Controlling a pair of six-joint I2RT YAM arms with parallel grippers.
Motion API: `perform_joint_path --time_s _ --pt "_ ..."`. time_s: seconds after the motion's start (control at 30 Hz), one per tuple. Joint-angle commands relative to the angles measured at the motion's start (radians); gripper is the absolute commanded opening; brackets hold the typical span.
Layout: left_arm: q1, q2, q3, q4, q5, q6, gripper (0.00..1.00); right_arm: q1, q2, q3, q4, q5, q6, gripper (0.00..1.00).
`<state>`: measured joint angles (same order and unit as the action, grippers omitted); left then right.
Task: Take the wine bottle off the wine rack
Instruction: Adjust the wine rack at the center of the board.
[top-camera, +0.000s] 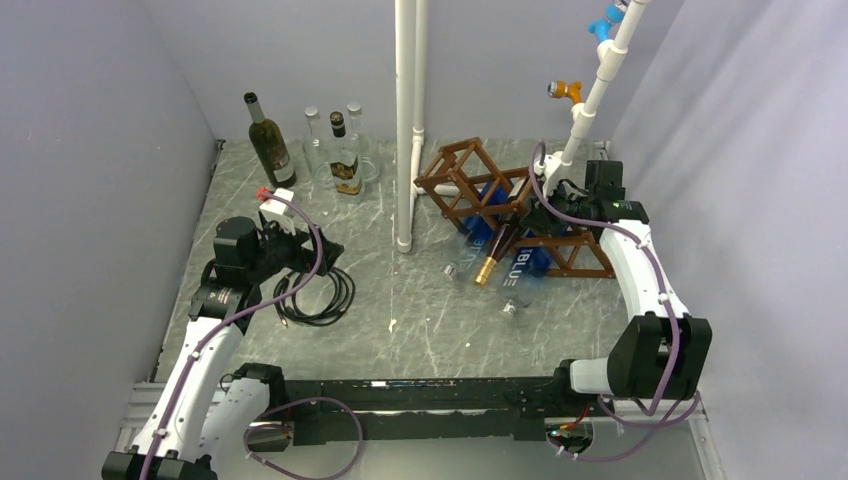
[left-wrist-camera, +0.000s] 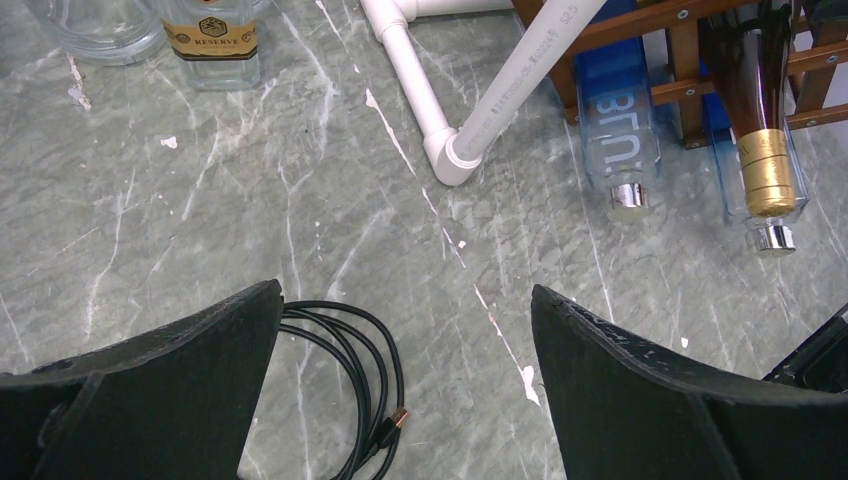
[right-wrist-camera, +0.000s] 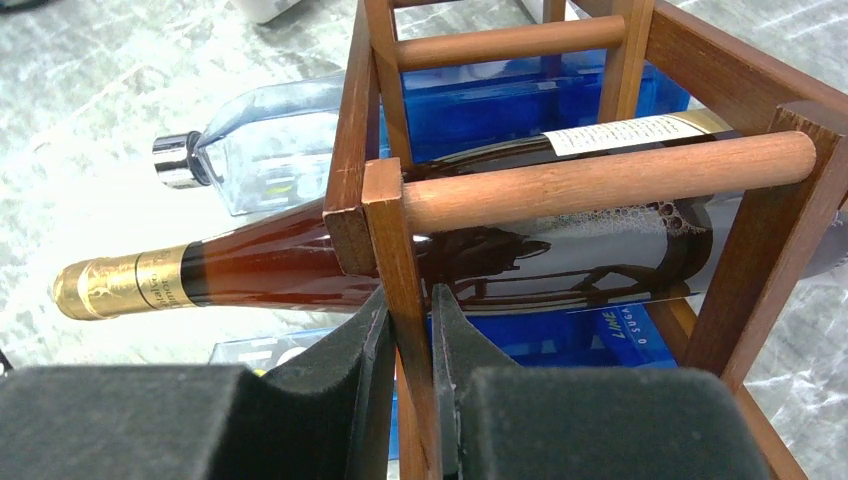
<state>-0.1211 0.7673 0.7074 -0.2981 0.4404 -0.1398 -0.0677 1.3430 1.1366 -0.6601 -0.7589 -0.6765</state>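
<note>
Right gripper (right-wrist-camera: 410, 300) is pinching shut on an upright bar of the wine rack (right-wrist-camera: 600, 180); gold-foiled wine bottle (right-wrist-camera: 300, 265) is lying in the cell just beyond its fingertips, neck pointing left. Left gripper (left-wrist-camera: 405, 295) is hanging wide open, empty, over a coiled black cable (left-wrist-camera: 345, 325).

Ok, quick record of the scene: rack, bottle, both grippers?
rack: wooden, also holds blue bottles
wine bottle: lying in the rack, gold neck sticking out
right gripper: shut on a rack bar, not on the bottle
left gripper: open, empty, by a cable
status: bottle not yet out
</note>
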Motion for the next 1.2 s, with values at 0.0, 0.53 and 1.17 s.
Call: perform_joint_path --time_s 0.0,0.53,1.17 --pt "0.001 -0.007 0.041 0.024 0.022 0.009 0.99 0.028 -0.037 -0.032 0.148 0.095 0.224 0.0" --pt "0.0 0.019 0.028 0.11 0.231 -0.049 1.0 0.048 -0.124 -0.075 0.154 0.125 0.315 0.45" --pt "-0.516 0.074 0.09 0.213 -0.047 -0.259 1.0 -0.169 -0.39 -0.086 -0.152 -0.242 0.004 0.67"
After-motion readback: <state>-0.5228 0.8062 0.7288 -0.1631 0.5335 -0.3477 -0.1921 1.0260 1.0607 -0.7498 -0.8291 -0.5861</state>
